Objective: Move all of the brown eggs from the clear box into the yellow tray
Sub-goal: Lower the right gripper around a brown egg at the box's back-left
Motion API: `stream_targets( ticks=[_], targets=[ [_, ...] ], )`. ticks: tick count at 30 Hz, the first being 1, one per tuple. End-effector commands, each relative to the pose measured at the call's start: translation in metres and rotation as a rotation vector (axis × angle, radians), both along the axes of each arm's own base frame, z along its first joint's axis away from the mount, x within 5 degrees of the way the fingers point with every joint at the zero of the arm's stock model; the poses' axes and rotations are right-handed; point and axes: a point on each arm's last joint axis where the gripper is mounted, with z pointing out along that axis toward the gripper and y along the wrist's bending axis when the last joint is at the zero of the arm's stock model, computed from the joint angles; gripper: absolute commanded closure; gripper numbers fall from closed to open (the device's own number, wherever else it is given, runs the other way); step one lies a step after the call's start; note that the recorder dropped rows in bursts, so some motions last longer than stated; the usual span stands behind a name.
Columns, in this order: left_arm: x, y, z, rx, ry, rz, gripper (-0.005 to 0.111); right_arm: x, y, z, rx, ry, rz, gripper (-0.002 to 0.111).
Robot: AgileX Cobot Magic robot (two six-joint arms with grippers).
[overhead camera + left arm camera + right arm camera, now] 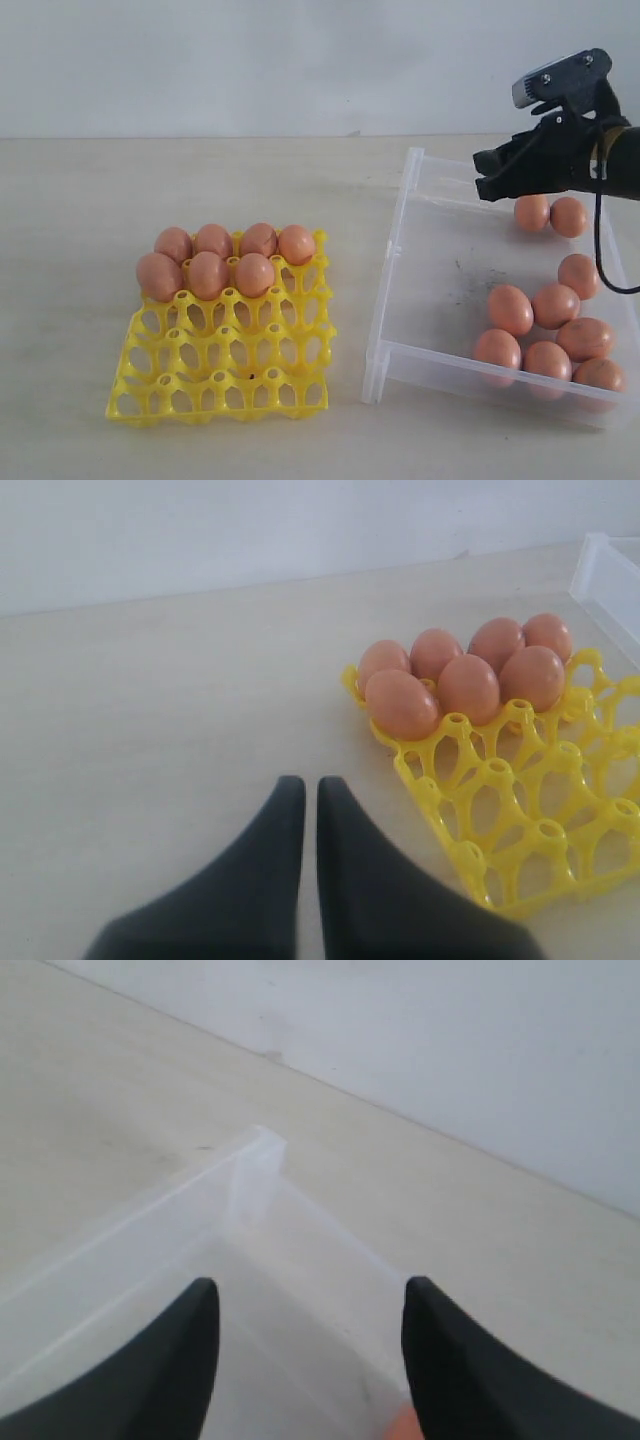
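The yellow tray (222,372) lies on the left of the table, with several brown eggs (208,273) filling most of its two back rows. The same tray (520,810) and its eggs (468,687) show in the left wrist view, just beside my left gripper (303,785), which is shut and empty above bare table. On the right stands the clear box (400,225), holding several more brown eggs (553,305). My right gripper (483,175) hangs open and empty over the box's back part, close to two eggs (549,214). The right wrist view shows that gripper (310,1295) above the box's corner (256,1165).
A pale wall runs along the back edge of the table (200,170). Bare tabletop lies between tray and box. A black cable (600,240) hangs from the right arm over the box's right side.
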Motion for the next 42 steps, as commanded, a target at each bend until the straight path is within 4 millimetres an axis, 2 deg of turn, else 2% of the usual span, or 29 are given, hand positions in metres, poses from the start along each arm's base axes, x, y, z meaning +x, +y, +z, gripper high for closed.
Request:
stream_targets(
  ticks=[1, 5, 9, 12, 18, 21, 23, 26, 29, 32, 38, 42],
  targets=[
    [0.000, 0.000, 0.000, -0.006, -0.002, -0.004, 0.103, 0.001, -0.003, -0.003, -0.075, 0.010, -0.124, 0.063],
    [0.000, 0.000, 0.000, -0.006, -0.002, -0.004, 0.103, 0.013, -0.004, 0.009, 0.120, 0.158, -0.286, 0.063],
    [0.000, 0.000, 0.000, -0.006, -0.002, -0.004, 0.103, 0.015, -0.011, 0.008, 0.102, 0.374, -0.428, 0.063],
    [0.000, 0.000, 0.000, -0.006, -0.002, -0.004, 0.103, 0.017, -0.011, 0.015, 0.072, 0.495, -0.413, 0.062],
    [0.000, 0.000, 0.000, -0.006, -0.002, -0.004, 0.103, 0.032, 0.005, 0.018, 0.187, 0.562, -0.295, 0.062],
    [0.000, 0.000, 0.000, -0.006, -0.002, -0.004, 0.103, 0.043, 0.000, 0.012, 0.211, 0.605, -0.340, 0.062],
    [0.000, 0.000, 0.000, -0.006, -0.002, -0.004, 0.103, 0.048, -0.010, 0.015, 0.182, 0.618, -0.409, 0.062],
    [0.000, 0.000, 0.000, -0.006, -0.002, -0.004, 0.103, 0.050, -0.021, 0.014, 0.090, 0.655, -0.483, 0.062],
    [0.000, 0.000, 0.000, -0.006, -0.002, -0.004, 0.103, 0.052, -0.029, 0.016, 0.095, 0.681, -0.496, 0.062],
    [0.000, 0.000, 0.000, -0.006, -0.002, -0.004, 0.103, 0.058, -0.028, 0.013, 0.133, 0.701, -0.501, 0.062],
    [0.000, 0.000, 0.000, -0.006, -0.002, -0.004, 0.103, 0.067, -0.027, -0.008, 0.112, 0.749, -0.497, 0.062],
    [0.000, 0.000, 0.000, -0.006, -0.002, -0.004, 0.103, 0.079, -0.026, -0.010, 0.129, 0.754, -0.494, 0.062]
  ],
)
